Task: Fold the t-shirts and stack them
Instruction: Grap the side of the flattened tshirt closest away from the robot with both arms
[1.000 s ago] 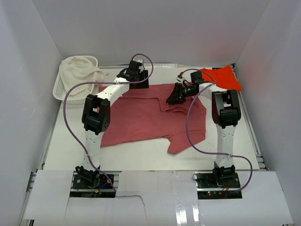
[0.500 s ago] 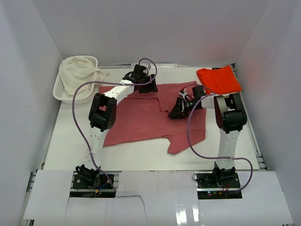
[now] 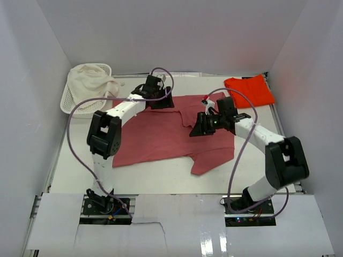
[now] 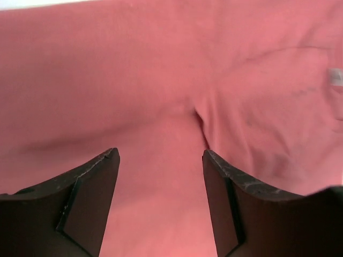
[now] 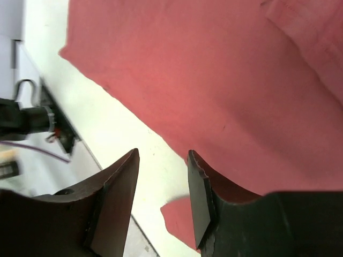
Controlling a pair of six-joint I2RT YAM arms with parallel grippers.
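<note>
Over the dusty rose t-shirt (image 3: 155,136), spread out and barely folded, the left gripper (image 4: 161,155) at its far edge gapes wide and the right gripper (image 5: 162,155) right of its middle half-open, both empty, while the orange-red t-shirt (image 3: 249,90) lies folded beyond its far-right corner, so roughly half remains.

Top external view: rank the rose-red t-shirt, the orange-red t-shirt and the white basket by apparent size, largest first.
1. rose-red t-shirt, spread out, by far largest.
2. white basket.
3. orange-red t-shirt, folded, clearly smaller than the basket.
</note>
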